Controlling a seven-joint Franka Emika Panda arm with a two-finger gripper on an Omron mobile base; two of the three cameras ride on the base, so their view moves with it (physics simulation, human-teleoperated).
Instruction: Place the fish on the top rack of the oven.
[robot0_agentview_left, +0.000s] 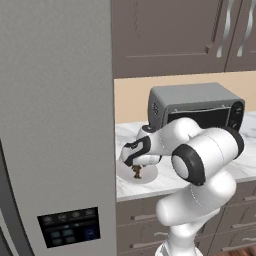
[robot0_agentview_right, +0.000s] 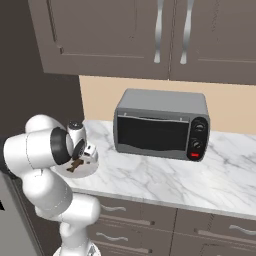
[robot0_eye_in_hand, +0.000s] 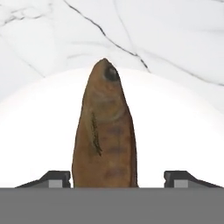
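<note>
Arm reaches low over the marble counter (robot0_agentview_right: 165, 175), with the gripper (robot0_eye_in_hand: 117, 177) pointed down at a white plate (robot0_eye_in_hand: 39, 131) near the counter's left end. The fish (robot0_eye_in_hand: 105, 135), brown with darker blotches, lies on that plate; in the hand view it runs lengthwise between the two finger tips, its head with a dark eye toward the top of that view. Finger tips (robot0_eye_in_hand: 54, 178) stand wide on either side of the fish with plate showing between each tip and the fish's flanks, so the jaws are parted and not clamped on it. From the left base view the fish (robot0_agentview_left: 136, 171) appears as a small brown shape on the plate (robot0_agentview_left: 150, 175) directly under the gripper (robot0_agentview_left: 134, 162). The right base view shows the fish (robot0_agentview_right: 75, 166) on the plate (robot0_agentview_right: 87, 170) beside the wrist. A grey toaster oven (robot0_agentview_right: 161, 123) sits further right on the counter, well apart from the plate. Brown cabinets (robot0_agentview_right: 125, 35) hang above.
</note>
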